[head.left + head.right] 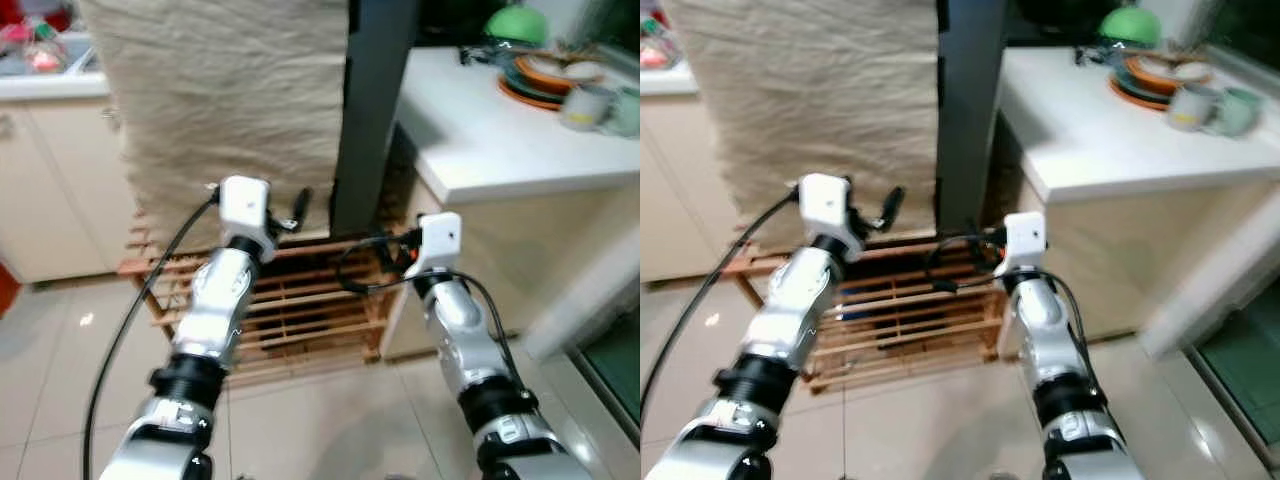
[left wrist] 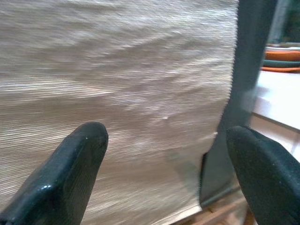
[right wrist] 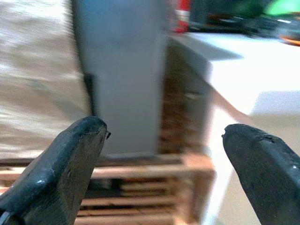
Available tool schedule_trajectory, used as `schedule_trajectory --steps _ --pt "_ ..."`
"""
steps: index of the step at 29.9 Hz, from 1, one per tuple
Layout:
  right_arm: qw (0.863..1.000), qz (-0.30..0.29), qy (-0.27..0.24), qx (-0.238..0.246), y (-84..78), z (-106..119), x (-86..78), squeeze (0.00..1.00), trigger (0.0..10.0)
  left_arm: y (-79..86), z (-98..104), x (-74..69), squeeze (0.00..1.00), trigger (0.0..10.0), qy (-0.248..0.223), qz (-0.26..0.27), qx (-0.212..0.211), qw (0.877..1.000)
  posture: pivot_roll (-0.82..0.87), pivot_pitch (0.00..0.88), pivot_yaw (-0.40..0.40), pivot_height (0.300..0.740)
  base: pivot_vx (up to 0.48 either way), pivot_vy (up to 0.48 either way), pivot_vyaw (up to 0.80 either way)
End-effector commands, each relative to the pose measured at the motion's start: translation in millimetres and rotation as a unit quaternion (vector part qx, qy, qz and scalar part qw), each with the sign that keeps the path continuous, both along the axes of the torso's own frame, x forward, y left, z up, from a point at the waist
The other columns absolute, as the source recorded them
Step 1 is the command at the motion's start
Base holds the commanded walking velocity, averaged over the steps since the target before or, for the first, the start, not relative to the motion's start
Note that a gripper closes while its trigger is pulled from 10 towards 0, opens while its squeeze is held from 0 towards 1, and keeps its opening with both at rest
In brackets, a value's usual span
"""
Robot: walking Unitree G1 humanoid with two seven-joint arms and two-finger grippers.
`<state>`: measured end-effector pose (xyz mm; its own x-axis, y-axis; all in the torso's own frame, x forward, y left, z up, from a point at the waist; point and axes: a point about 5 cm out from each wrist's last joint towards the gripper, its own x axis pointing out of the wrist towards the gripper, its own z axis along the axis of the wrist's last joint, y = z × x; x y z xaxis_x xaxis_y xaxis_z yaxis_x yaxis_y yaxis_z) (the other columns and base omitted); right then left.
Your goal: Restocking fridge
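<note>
Both arms are raised in front of the robot, nothing carried. Left gripper [image 2: 164,173] has its fingers spread wide and empty, aimed at the beige cloth [image 1: 230,100] that hangs over the front of a tall unit at 12 o'clock. Right gripper [image 3: 164,173] is also spread wide and empty, aimed at the dark grey upright panel [image 1: 375,110] just right of the cloth, at about 1 o'clock.

The fridge, going by the task, is probably that tall cloth-covered unit with the grey side. That is a judgement; no door or handle can be made out, and the views are blurred. The unit stands on a low wooden slatted pallet [image 1: 300,310], which lies on the tiled floor [image 1: 60,350].

A white countertop [image 1: 500,130] is at 2 o'clock, touching or just beside the grey panel. At its far end sits a stack of plates [image 1: 545,80] with a green dome-shaped thing [image 1: 517,25] behind it and two mugs [image 1: 600,102] near the edge. Cream cabinets [image 1: 55,180] are at 10 o'clock, with a counter above holding some blurred reddish items [image 1: 35,45].

Progress is early. No item to stock is held, none is clearly identified, and the fridge looks closed and covered. Left to do: get the cloth aside or find the door, open it, fetch goods, place them inside, and close up.
</note>
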<state>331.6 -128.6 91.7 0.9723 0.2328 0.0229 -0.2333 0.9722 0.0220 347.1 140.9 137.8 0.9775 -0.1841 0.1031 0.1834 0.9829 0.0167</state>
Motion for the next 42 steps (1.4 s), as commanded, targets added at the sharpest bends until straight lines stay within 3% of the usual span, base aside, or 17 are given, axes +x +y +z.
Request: schedule_trajectory --steps 1,5,7,8,11,17,24,29,33,38,42 --pt "1.0 -0.018 0.001 0.008 -9.4 0 -1.0 0.0 10.0 -8.7 2 -0.6 0.0 10.0 -0.001 -0.011 -0.005 1.0 -0.16 0.0 -0.005 0.74 0.0 0.431 -0.78" --pt "0.999 -0.029 0.0 0.012 -13.6 0 -2.6 0.0 10.0 -5.7 1 -5.3 0.0 10.0 -0.002 -0.003 -0.008 1.0 -0.17 0.0 -0.006 0.74 0.0 0.428 -0.78" --pt "0.998 -0.059 -0.01 0.022 -25.5 1 -6.7 0.0 10.0 -1.2 -5 -18.9 0.0 10.0 0.006 0.0 -0.019 1.0 -0.17 0.0 -0.009 0.74 0.0 0.426 -0.77" --pt "0.998 -0.059 -0.01 0.022 -25.5 1 -6.7 0.0 10.0 -1.2 -5 -18.9 0.0 10.0 0.006 0.0 -0.019 1.0 -0.17 0.0 -0.009 0.74 0.0 0.424 -0.77" --pt "0.997 -0.078 -0.012 0.016 -39.3 -2 -17.7 0.0 10.0 1.9 -15 -44.9 0.0 10.0 0.024 -0.036 -0.041 0.998 -0.16 0.0 -0.018 0.74 0.0 0.424 -0.76" --pt "0.997 -0.073 0.007 0.008 -42.3 -13 -29.7 0.0 10.0 -2.8 -13 -70.6 0.0 10.0 0.024 -0.108 -0.059 0.992 -0.15 0.0 -0.025 0.74 -0.04 0.422 -0.75" --pt "0.998 -0.056 -0.001 0.011 -30.5 -7 -24.3 0.0 10.0 -8.8 -8 -75.5 0.0 10.0 0.014 -0.156 -0.034 0.987 -0.14 0.0 -0.026 0.74 -0.275 0.396 -0.75" --pt "0.998 -0.056 0.002 0.012 -30.2 -7 -24.2 0.0 10.0 2.7 -12 -73.5 0.0 10.0 0.019 -0.13 -0.02 0.991 -0.14 0.0 -0.028 0.74 -0.303 0.376 -0.75" --pt "0.998 -0.058 0.011 0.015 -30.1 -12 -27.6 0.0 10.0 22.3 -19 -71.4 0.0 10.0 0.034 -0.082 -0.019 0.996 -0.13 0.0 -0.025 0.74 -0.304 0.375 -0.74" --pt "0.998 -0.056 0.013 0.016 -26.3 -14 -28.1 0.0 10.0 29.7 -18 -69.0 0.0 10.0 0.037 -0.072 -0.047 0.996 -0.13 0.0 -0.02 0.74 -0.306 0.375 -0.74" --pt "0.998 -0.052 0.011 0.018 -24.3 -13 -27.3 0.0 10.0 32.8 -13 -66.4 0.0 10.0 0.025 -0.059 -0.046 0.997 -0.12 0.0 -0.018 0.74 -0.302 0.376 -0.29"
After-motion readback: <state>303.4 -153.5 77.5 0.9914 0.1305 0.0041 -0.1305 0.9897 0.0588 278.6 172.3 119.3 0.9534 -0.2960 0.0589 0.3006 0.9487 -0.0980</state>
